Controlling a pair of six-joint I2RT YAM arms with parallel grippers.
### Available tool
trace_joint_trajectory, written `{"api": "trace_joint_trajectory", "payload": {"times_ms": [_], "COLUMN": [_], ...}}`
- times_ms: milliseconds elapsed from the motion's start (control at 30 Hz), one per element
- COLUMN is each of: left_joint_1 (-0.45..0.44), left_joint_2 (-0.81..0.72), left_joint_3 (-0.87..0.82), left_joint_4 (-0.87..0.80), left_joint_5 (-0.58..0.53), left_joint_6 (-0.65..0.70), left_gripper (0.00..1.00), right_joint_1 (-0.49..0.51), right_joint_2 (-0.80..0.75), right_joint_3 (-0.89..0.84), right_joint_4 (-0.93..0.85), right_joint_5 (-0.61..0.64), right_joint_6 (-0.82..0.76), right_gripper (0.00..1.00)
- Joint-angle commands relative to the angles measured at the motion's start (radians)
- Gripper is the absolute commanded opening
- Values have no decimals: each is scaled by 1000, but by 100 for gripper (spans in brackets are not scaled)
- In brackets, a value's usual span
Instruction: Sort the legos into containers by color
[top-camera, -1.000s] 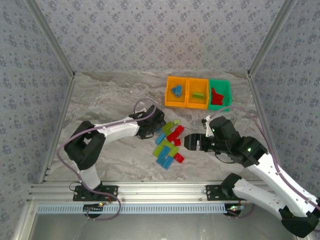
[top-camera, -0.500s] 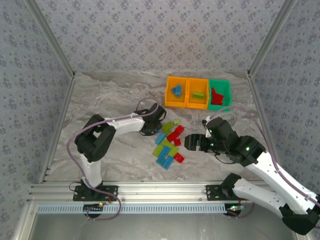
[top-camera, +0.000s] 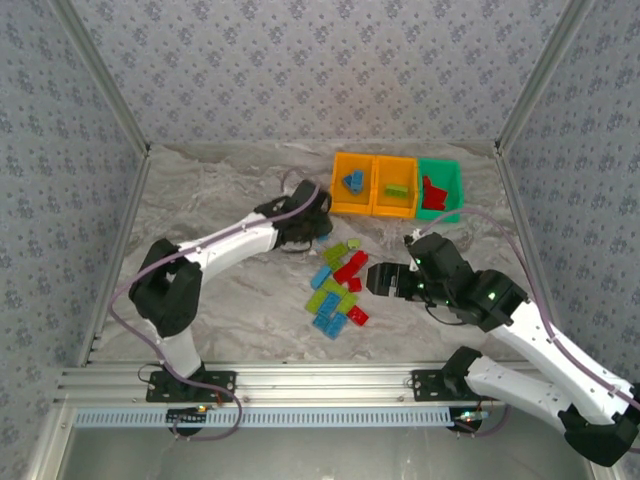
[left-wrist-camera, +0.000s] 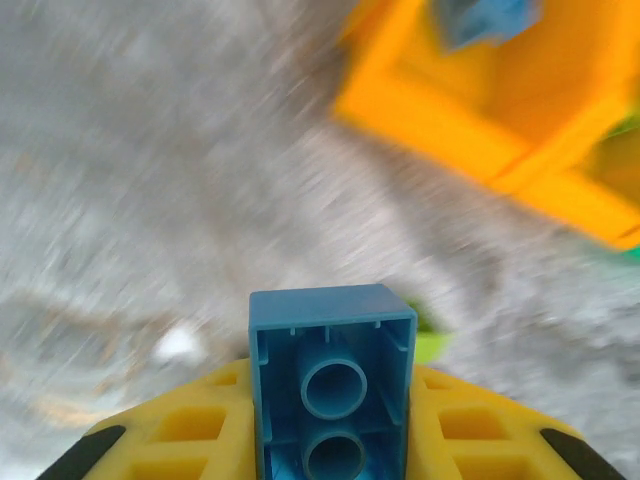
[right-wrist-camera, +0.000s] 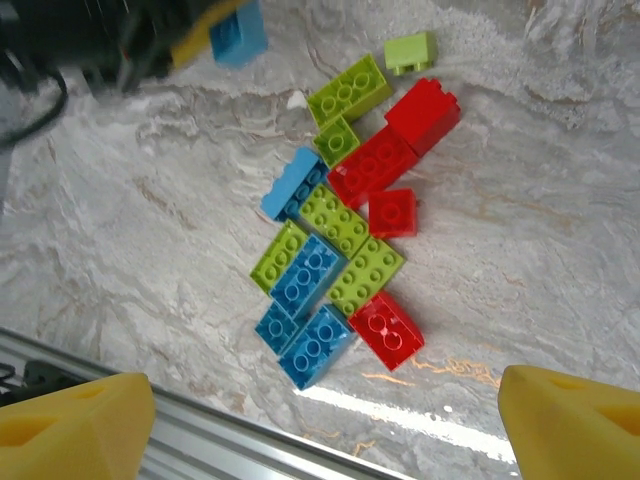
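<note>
Behind gripped blue brick (left-wrist-camera: 332, 390), bins (left-wrist-camera: 430, 128) blurred — cropped

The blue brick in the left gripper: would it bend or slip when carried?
Probably stiff and light: the brick is hollow moulded plastic. Its smooth sides might slip, as it sticks out past the fingers. Flat-faced, it should not roll.

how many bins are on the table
3, side by side in a row at the back of the table, right of centre: the left orange bin, the middle orange bin, and the green bin at the right end. None looks hidden.
</note>
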Motion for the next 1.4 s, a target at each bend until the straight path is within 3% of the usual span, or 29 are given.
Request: {"api": "trace_joint_trajectory", "payload": {"times_ms": [0,233,433,600,700,800,1033,1233,1367], "left_joint_1": [9,39,54,50,47,41,-44,-222,-264], "left_joint_2": [113,395,613,621,540,367,-243,-634,-776], "left_joint_3": [194,612,948,997,900,660,-47,-322,-382], "left_joint_4": [-32,-62,-220,-253,-210,-91,204,68,-158], "left_joint_5": [-95,-141,-166,-157,-107,-74,-51,-78,68], "left_joint_6": [167,326,397,404,411,400,450,727,855], "left_gripper": [25,29,42,51,52,51,51,55,59], "right_joint_1": [10,28,34,41,45,47,45,24,-27], "right_joint_2": [-35,-98,-136,-140,-140,-134,-7,283,487], "right_joint_3": [-7,-13,-21,-39,-48,-59,-101,-67,-24], "right_joint_4": [28,-30,-53,-59,-61,-55,62,163,287], "right_joint_5": [52,105,125,121,135,163,168,166,101], "right_joint_6": [53,95,114,128,133,136,116,98,106], "right_gripper": [92,92,92,93,93,93,94,96,90]}}
